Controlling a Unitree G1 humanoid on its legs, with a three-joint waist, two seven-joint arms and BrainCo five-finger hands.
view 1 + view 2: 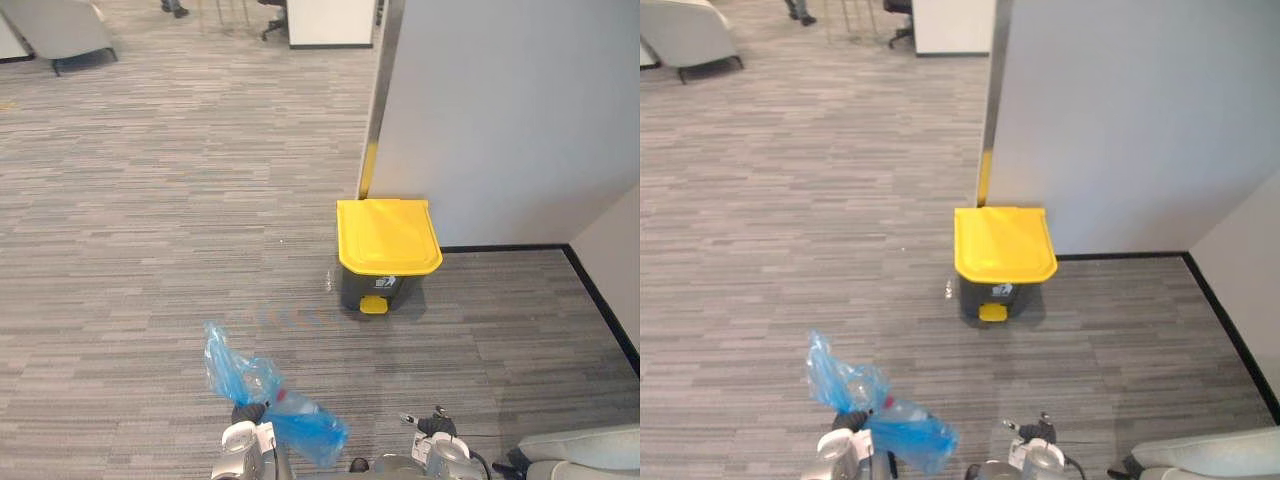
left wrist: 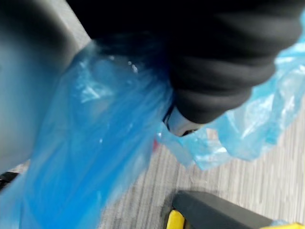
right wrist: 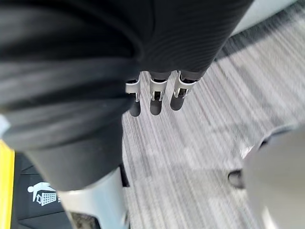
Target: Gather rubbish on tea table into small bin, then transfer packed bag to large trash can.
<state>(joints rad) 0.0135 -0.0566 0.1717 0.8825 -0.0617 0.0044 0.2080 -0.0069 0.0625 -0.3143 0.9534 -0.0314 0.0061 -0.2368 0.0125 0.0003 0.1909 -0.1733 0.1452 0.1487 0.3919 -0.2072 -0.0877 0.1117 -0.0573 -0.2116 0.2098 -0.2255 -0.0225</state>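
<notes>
— where's it up to?
— last leg: the packed blue bag (image 1: 292, 418) is in front of the yellow-topped trash can (image 1: 385, 285), well short of it, and the lid (image 1: 385, 235) is down.
— who's carrying?
— the left hand (image 1: 244, 438), fingers closed round the bag's neck. the right hand (image 3: 155, 98) hangs loose, holding nothing.
— next?
— i'd say walk up to the can and open that lid, maybe by the pedal (image 1: 374, 304).

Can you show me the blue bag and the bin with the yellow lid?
blue bag (image 1: 310, 428), left eye view, on its full lower part.
yellow-lidded bin (image 1: 387, 235), left eye view, on the middle of its lid.
</notes>
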